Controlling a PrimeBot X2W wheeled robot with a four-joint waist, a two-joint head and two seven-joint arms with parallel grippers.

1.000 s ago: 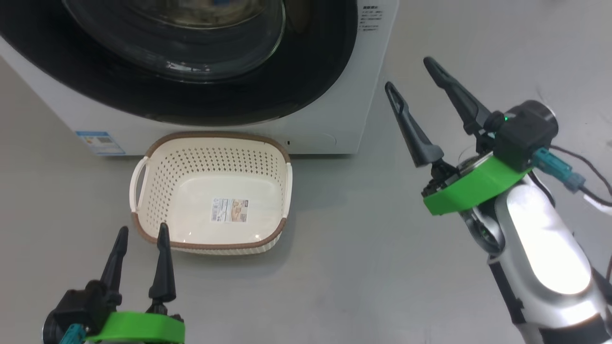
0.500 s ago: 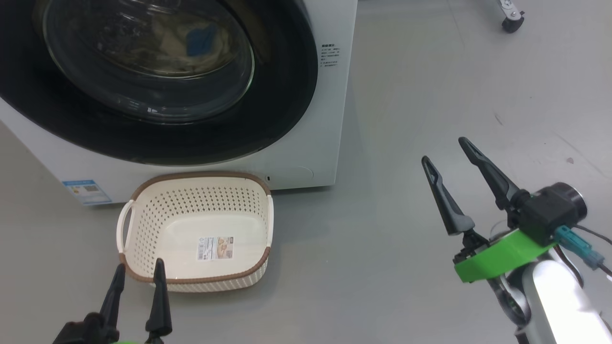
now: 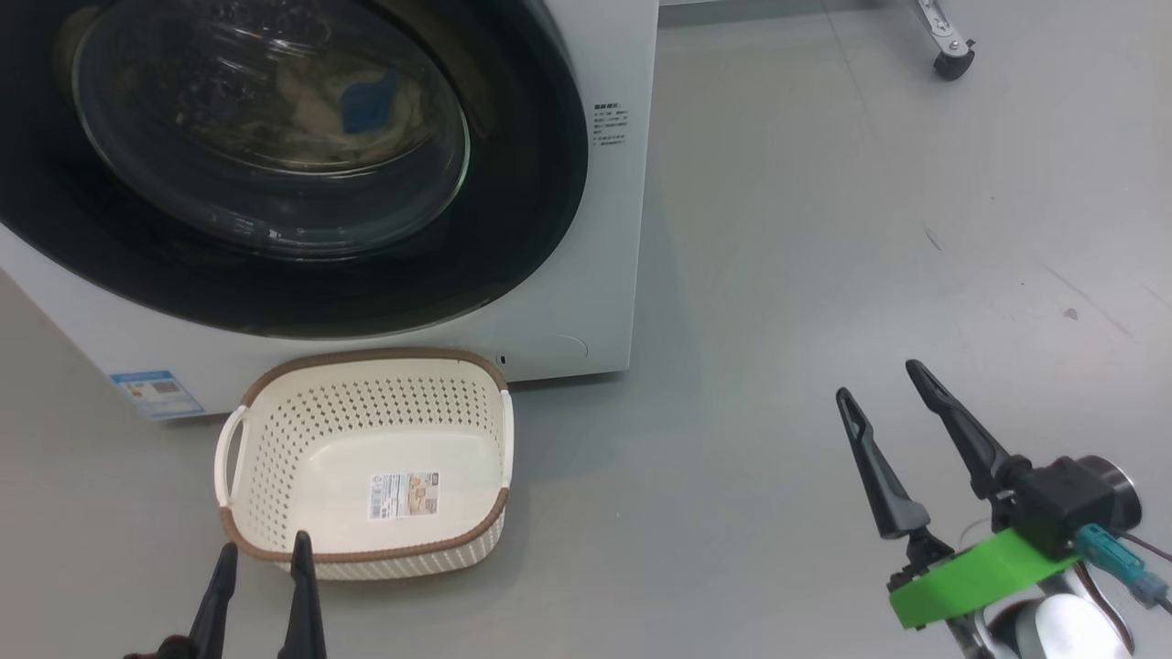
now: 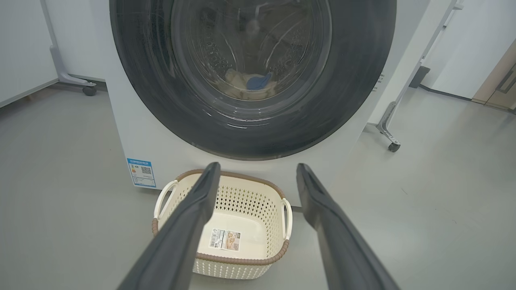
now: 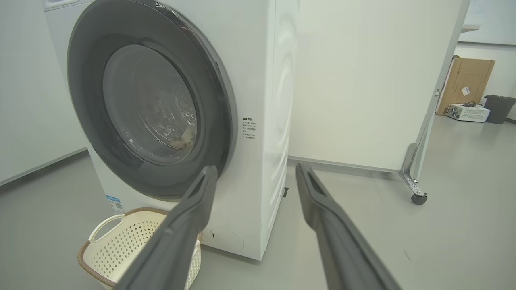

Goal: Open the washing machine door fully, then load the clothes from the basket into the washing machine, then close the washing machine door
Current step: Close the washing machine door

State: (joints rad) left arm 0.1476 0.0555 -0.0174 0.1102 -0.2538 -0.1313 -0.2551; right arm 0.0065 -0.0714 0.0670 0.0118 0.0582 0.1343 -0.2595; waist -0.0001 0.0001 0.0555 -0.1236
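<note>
The left tool (image 3: 263,547) was spread open, holding nothing, at the near rim of the basket (image 3: 366,556). The right tool (image 3: 877,381), likewise open and unladen, hung well apart. The clothes (image 3: 366,96) lay behind the closed washing machine door (image 3: 513,229).

Washing machine door (image 3: 513,229) glossy black rim, clear glass; basket (image 3: 275,439) perforated cream plastic; floor (image 3: 778,275) smooth grey.

- The basket (image 3: 385,407) stood on the floor (image 3: 778,275), just before the washing machine (image 3: 604,229).
- The clothes (image 3: 366,96) lay inside, behind the washing machine door (image 3: 513,183).
- The right gripper (image 3: 877,381) hung well right of the basket.
</note>
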